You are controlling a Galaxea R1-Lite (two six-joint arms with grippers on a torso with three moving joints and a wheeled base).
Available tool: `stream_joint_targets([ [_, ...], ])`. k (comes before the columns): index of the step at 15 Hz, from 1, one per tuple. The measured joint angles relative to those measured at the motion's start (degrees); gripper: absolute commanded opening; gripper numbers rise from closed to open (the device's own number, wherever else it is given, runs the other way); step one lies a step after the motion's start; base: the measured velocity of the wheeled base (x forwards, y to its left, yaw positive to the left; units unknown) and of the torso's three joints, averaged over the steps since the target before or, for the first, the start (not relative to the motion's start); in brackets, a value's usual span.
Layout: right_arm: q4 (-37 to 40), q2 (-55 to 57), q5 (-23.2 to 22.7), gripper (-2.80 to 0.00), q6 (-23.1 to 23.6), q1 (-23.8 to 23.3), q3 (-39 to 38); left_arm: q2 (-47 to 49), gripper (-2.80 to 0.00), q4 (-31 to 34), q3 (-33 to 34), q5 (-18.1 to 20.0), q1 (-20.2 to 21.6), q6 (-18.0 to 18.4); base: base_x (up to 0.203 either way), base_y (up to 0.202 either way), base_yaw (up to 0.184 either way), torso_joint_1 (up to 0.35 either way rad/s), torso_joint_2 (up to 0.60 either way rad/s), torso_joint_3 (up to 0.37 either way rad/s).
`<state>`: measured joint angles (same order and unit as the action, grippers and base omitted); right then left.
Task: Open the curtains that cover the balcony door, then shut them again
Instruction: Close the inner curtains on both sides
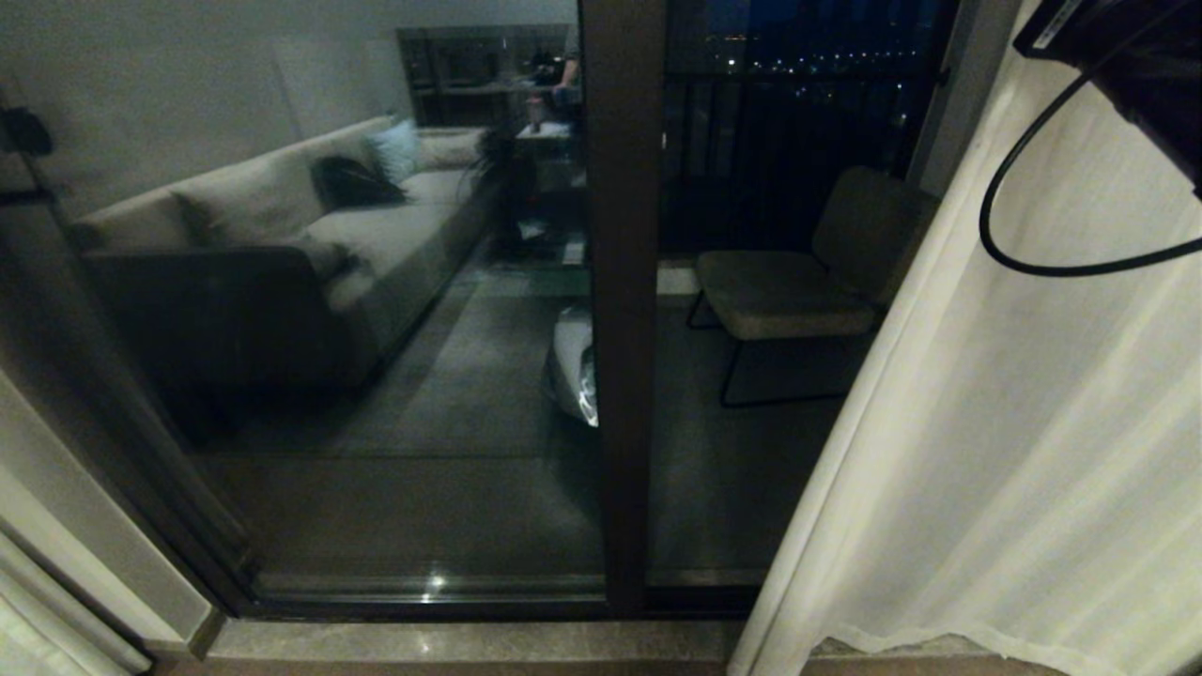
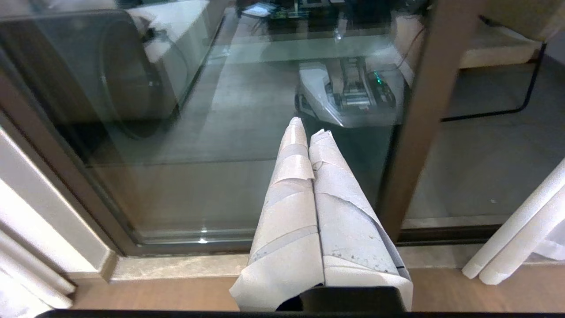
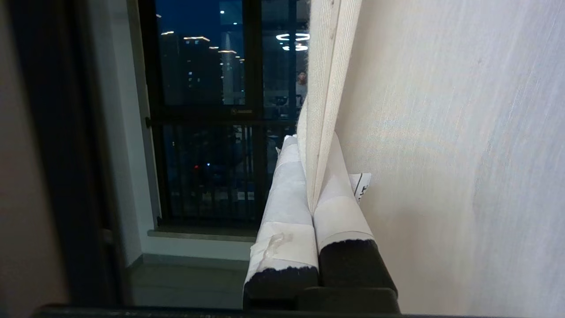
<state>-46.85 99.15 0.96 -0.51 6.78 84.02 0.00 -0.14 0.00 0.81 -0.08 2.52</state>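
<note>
1. Head view: the curtains (image 1: 1014, 422) hang gathered at the right, leaving the balcony door (image 1: 620, 310) uncovered; a chair (image 1: 808, 282) stands beyond the glass.
2. The right hand (image 3: 309, 145) is raised beside the door, its taped fingers (image 3: 287, 194) clamped on the curtains' pleated edge.
3. The left hand (image 2: 309, 128) hangs low before the glass, fingers pressed together, seemingly holding nothing.

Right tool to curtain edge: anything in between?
Nothing visible. The right tool is already shut on the cream curtain's edge, fabric pinched between its taped fingers. In the head view the sheer curtain hangs right of the balcony door, glass uncovered.
</note>
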Motion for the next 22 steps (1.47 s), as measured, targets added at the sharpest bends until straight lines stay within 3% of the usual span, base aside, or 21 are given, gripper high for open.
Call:
stream_joint_targets([
  [11,1.3,3.3,-0.1,-2.8,0.4,0.0,5.5,0.0,-2.8,0.0,0.0,0.0,0.0,0.0,0.0,0.191,0.0,0.003,0.0,0.002],
  [22,1.4,3.7,0.0,-2.8,0.4,0.0,5.8,0.0,-2.8,0.0,0.0,-0.1,0.0,0.0,0.0,0.19,0.001,0.001,0.0,0.003],
])
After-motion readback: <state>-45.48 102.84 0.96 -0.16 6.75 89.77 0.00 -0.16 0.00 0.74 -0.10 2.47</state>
